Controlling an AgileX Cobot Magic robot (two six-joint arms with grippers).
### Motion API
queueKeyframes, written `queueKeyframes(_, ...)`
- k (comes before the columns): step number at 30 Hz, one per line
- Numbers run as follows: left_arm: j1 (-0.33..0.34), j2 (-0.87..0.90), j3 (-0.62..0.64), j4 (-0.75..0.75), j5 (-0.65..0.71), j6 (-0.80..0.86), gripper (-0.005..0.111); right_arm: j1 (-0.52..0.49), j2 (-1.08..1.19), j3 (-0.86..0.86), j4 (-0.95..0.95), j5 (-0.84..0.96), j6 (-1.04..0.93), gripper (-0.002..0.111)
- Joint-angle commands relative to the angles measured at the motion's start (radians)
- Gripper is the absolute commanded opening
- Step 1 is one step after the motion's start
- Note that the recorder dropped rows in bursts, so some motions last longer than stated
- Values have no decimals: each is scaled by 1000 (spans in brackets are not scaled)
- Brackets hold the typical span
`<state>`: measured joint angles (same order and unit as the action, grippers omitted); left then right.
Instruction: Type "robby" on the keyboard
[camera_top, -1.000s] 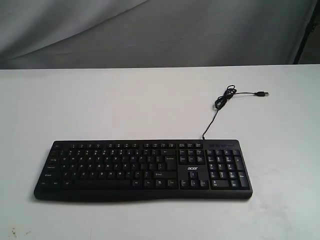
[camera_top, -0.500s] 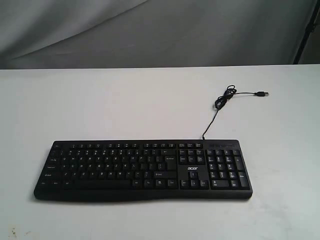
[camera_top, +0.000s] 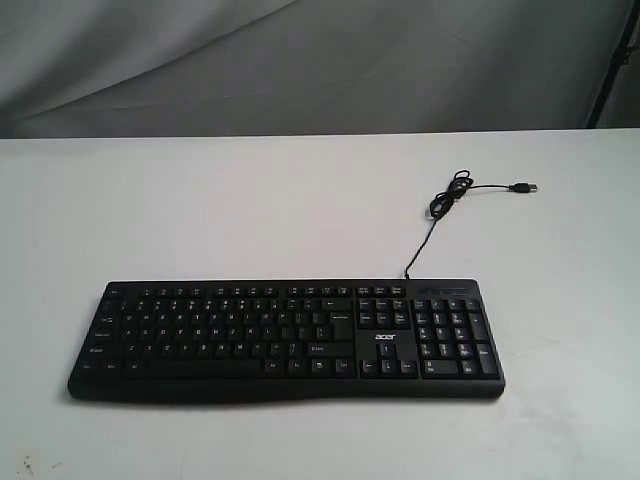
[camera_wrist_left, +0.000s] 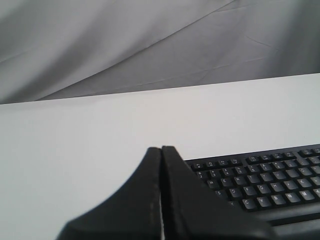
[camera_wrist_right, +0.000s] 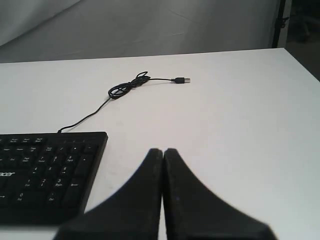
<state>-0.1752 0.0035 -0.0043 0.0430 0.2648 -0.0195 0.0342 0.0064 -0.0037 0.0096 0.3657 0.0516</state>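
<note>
The black keyboard (camera_top: 285, 338) lies flat on the white table (camera_top: 250, 210), its number pad to the right and a white "acer" logo above the arrow keys. Its thin black cable (camera_top: 435, 215) runs back to a loose coil and a free USB plug (camera_top: 522, 187). Neither gripper shows in the exterior view. In the left wrist view my left gripper (camera_wrist_left: 161, 148) is shut and empty, hovering off the keyboard's (camera_wrist_left: 260, 182) letter-key end. In the right wrist view my right gripper (camera_wrist_right: 163, 150) is shut and empty, beside the keyboard's (camera_wrist_right: 45, 170) number-pad end.
A grey cloth backdrop (camera_top: 300, 60) hangs behind the table's far edge. A dark stand (camera_top: 612, 70) rises at the far right. White table surface lies all round the keyboard.
</note>
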Motion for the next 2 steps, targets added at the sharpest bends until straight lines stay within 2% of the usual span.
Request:
queueKeyframes(1,-6,-3,4,5,-6,-3,0,-2,-6,4,-10,-14,2,0)
queueKeyframes(2,-6,-3,4,5,-6,-3,0,-2,-6,4,-10,-14,2,0)
